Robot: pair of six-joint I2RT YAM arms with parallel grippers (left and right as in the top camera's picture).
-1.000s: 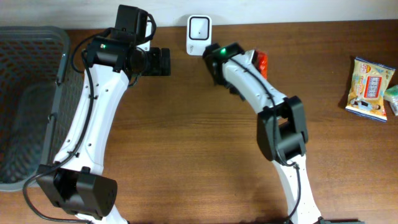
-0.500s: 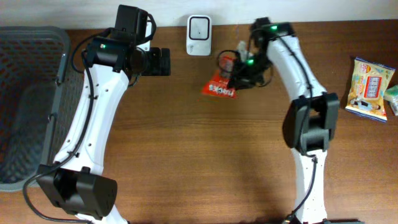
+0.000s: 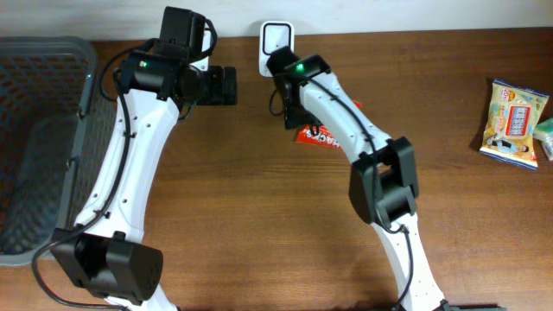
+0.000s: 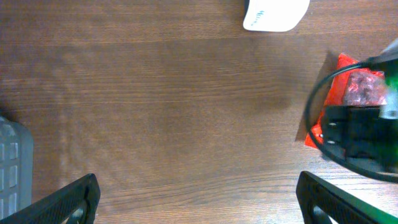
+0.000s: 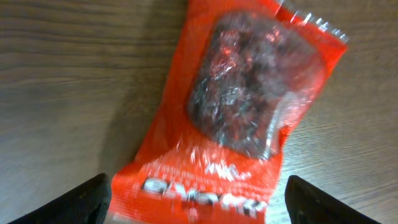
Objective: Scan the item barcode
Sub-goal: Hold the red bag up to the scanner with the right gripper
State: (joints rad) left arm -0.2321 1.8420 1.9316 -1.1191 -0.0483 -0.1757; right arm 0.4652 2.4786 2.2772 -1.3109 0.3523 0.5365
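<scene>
Right wrist: fingers (image 5: 79, 200) apart over red packet (image 5: 239, 112)

A wooden table (image 3: 259, 225) is carrying a grey basket (image 3: 52, 45) at left, a white scanner (image 3: 276, 36) at the back, a red snack packet (image 3: 316, 136) near it and a yellow packet (image 3: 514, 121) far right.

Contents of the tabletop (image 3: 259, 225), counted: two robot arms, the left arm (image 3: 130, 147) and the right arm (image 3: 346, 121); one white scanner (image 3: 276, 34) at the far edge; one red snack packet (image 3: 318, 135) near the scanner; one yellow snack packet (image 3: 513, 121) at the right edge; one greenish item (image 3: 545, 131), cut off at that edge, kind unclear; one grey basket (image 3: 52, 60) at the left edge.
</scene>
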